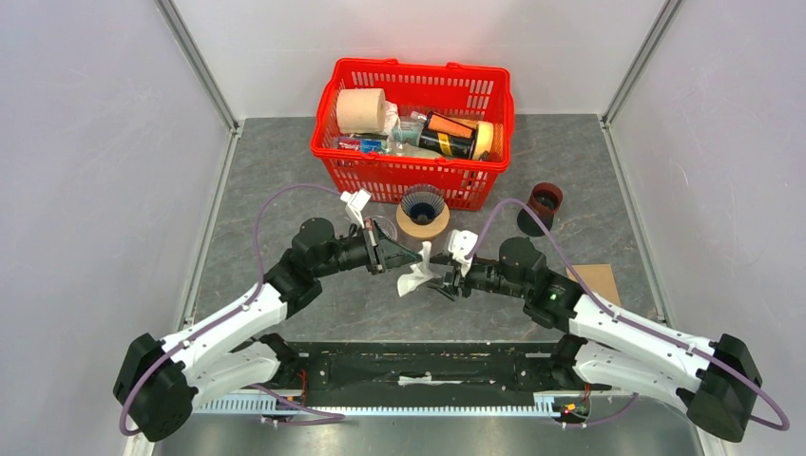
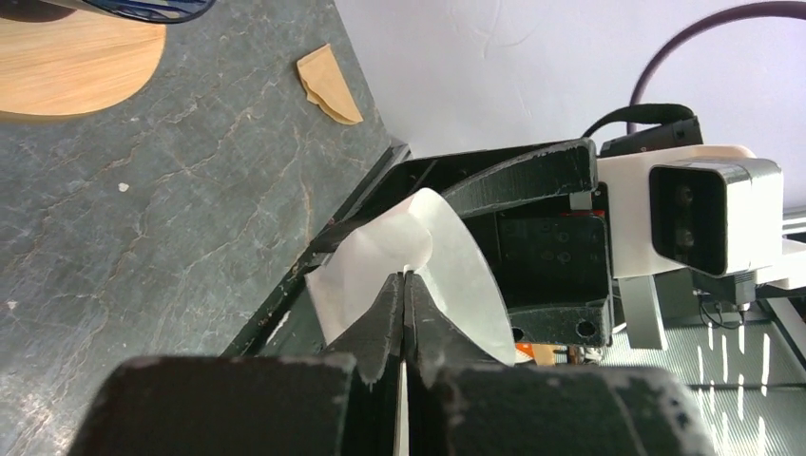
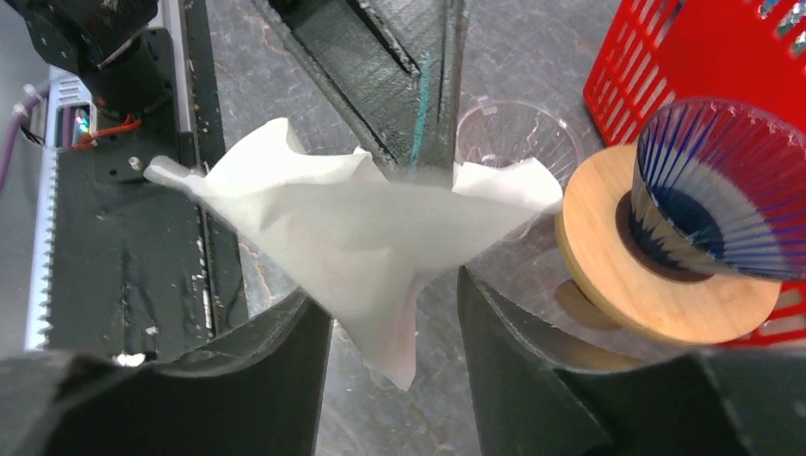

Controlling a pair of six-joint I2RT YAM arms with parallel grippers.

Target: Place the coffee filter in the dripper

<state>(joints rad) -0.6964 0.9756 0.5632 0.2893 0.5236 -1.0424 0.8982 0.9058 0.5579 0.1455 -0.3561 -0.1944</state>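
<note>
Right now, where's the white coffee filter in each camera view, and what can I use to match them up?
Top external: coffee filter at centre, between the two arms' tips.
Left wrist: lower centre, pinched by the left gripper.
Right wrist: centre, hanging between the right gripper's open fingers.
Shared landmark: the wooden stand under the dripper.

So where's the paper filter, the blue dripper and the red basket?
coffee filter (image 3: 352,228), right wrist view, middle of the white paper.
dripper (image 3: 732,180), right wrist view, its ribbed blue wall.
basket (image 1: 380,180), top external view, its front wall.
</note>
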